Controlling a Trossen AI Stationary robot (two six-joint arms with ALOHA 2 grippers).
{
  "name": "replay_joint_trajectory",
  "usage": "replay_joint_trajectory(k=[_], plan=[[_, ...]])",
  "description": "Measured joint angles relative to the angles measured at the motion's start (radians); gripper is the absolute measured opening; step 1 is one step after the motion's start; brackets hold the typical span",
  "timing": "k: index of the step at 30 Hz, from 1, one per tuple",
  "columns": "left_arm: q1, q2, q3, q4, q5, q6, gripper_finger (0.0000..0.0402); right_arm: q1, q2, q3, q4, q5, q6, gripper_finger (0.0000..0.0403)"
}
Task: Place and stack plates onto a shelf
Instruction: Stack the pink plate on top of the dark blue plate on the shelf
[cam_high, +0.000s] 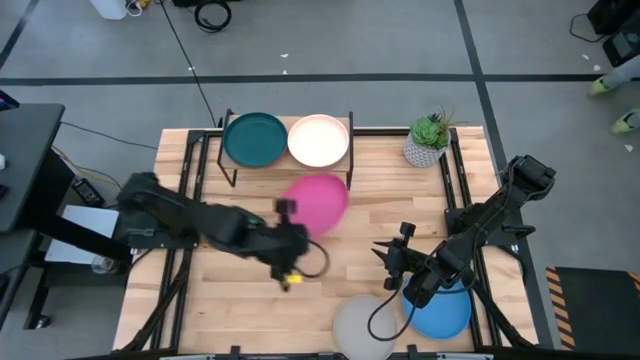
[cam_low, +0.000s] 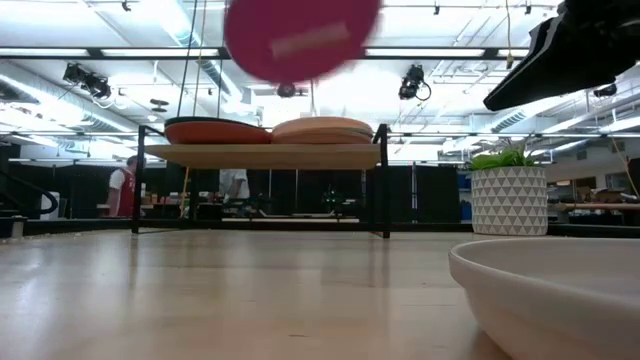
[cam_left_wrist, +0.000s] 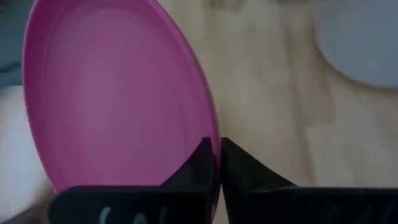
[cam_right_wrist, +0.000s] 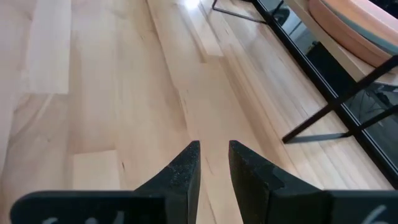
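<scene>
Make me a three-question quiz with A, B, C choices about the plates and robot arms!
1. Where is the magenta plate?
A. on the shelf
B. held up by the left end effector
C. on the floor

2. What colour plate lies beside the grey plate?
A. blue
B. green
C. yellow

3. The right end effector is:
A. holding a plate
B. empty
C. gripping the plant

Answers: 1 B, its fingers pinch the rim above the table. 2 A, the blue plate lies next to it. 3 B, only bare wood shows between its fingers.

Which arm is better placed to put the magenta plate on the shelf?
Left. The left gripper already holds the magenta plate by its rim, raised near the shelf; the right gripper is empty, farther off.
</scene>
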Motion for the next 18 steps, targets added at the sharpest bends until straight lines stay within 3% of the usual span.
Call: replay_joint_trajectory(k=[4, 10, 15, 18], plan=[[-0.009, -0.093, -0.001, -0.207, -0.198, -0.132, 0.0017, -0.009, 0.0, 0.0, 0.026, 0.0, -0.018, 0.0091], [0.114, -0.138, -0.002, -0.534, -0.287, -0.331, 0.0017, -0.026, 0.0, 0.0, 0.116, -0.003, -0.107, 0.0091], [0.265, -0.134, -0.002, -0.502, -0.243, -0.172, 0.0017, -0.042, 0.0, 0.0, 0.187, -0.013, -0.176, 0.0091], [0.379, -0.122, -0.006, -0.493, -0.165, -0.095, 0.0017, -0.046, 0.0, 0.0, 0.194, -0.028, -0.187, 0.0091]])
